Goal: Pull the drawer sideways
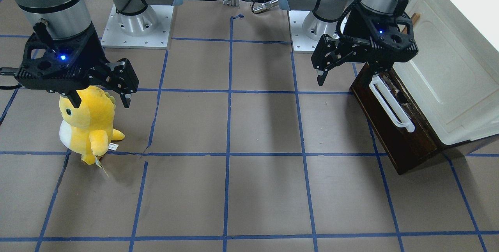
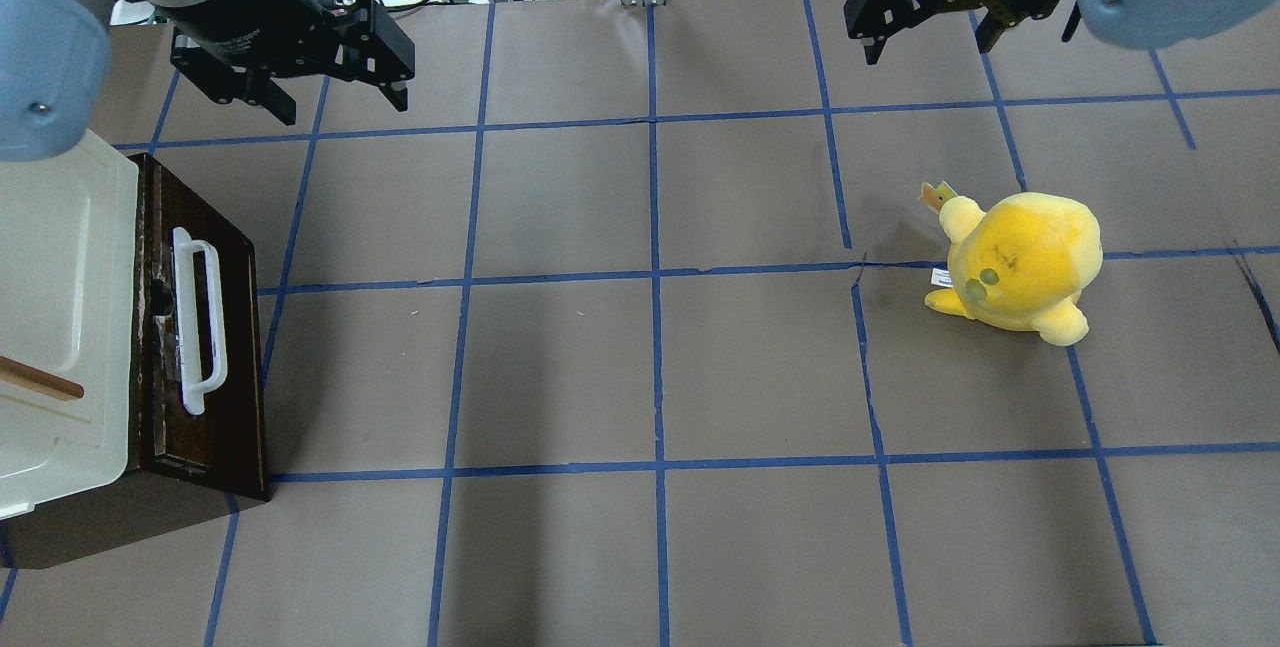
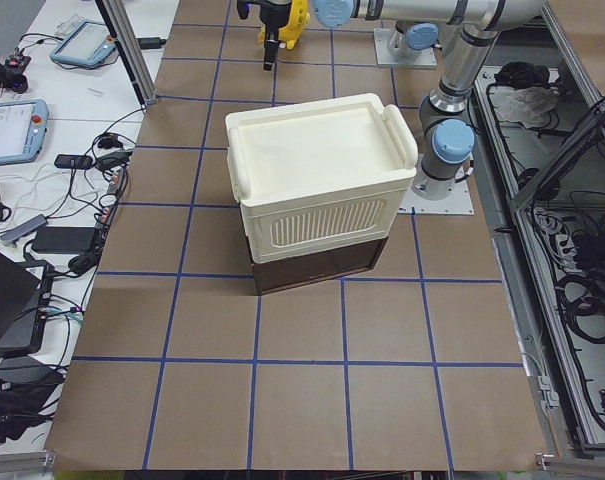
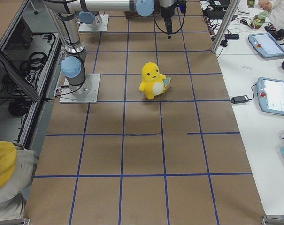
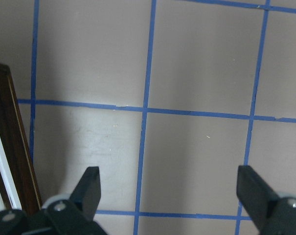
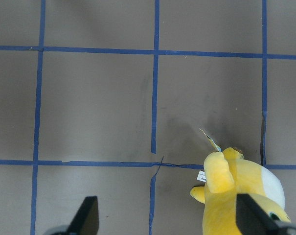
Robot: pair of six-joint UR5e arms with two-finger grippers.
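Note:
The drawer has a dark brown front and a long white bar handle, and sits at the base of a cream cabinet. It also shows in the front-facing view. None of its inside shows. My left gripper is open and empty, hovering past the handle's far end and not touching it. In the left wrist view the gripper has the drawer front at the left edge. My right gripper is open and empty, high above the table.
A yellow plush toy stands on the right half of the table, just below the right gripper in the front-facing view. The brown paper table cover has a blue tape grid. The cabinet door carries a small wooden handle.

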